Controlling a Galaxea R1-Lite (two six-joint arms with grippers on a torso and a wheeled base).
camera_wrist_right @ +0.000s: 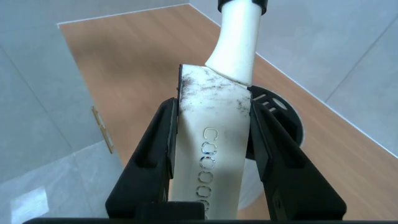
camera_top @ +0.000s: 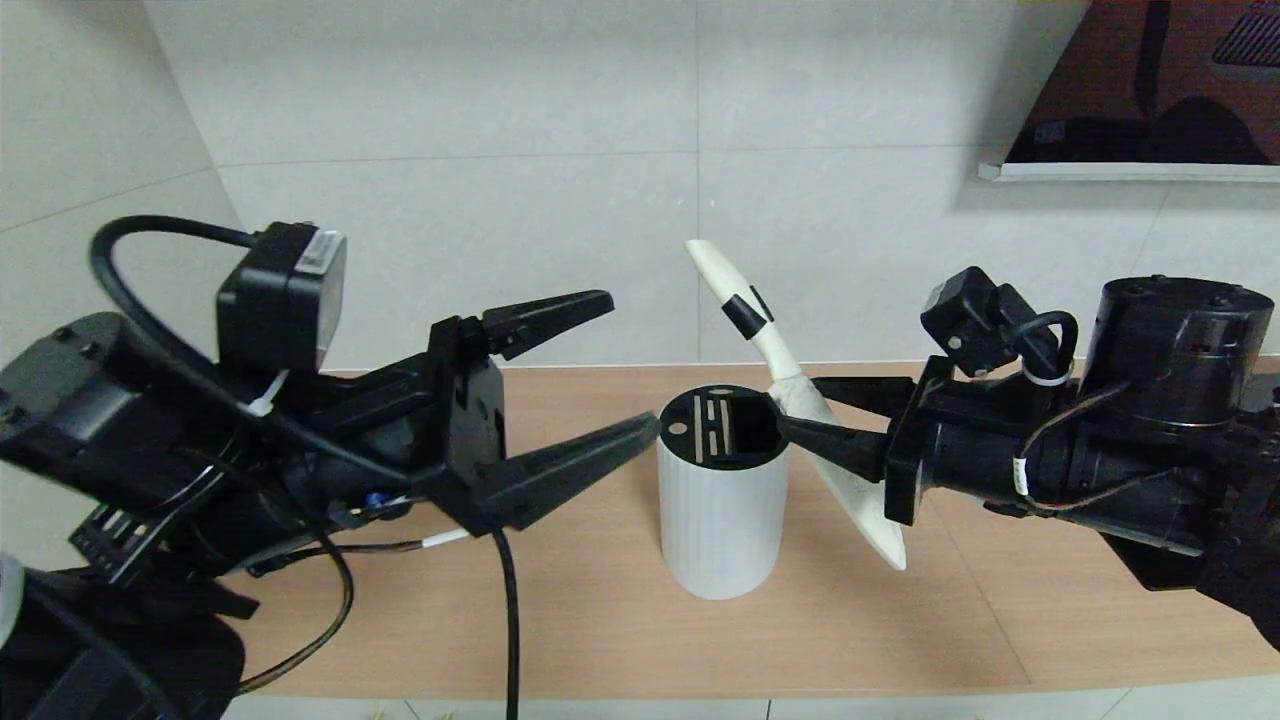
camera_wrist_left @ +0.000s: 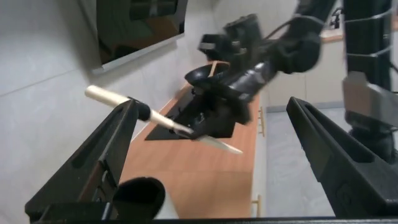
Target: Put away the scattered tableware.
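A white knife (camera_top: 862, 497) with a black band on its handle hangs tilted, blade down, just to the right of a white ribbed holder (camera_top: 720, 520) with a black slotted top. My right gripper (camera_top: 797, 404) is shut on the knife's blade near the handle, level with the holder's rim. The right wrist view has the knife (camera_wrist_right: 214, 143) clamped between both fingers, with the holder's top (camera_wrist_right: 281, 114) behind it. My left gripper (camera_top: 632, 361) stands open just left of the holder, holding nothing. In the left wrist view the knife (camera_wrist_left: 163, 121) sits beyond its spread fingers.
The holder stands on a wooden counter (camera_top: 600, 620) against a tiled wall. A dark range hood (camera_top: 1150, 100) hangs at the upper right. The counter's front edge runs close below the holder.
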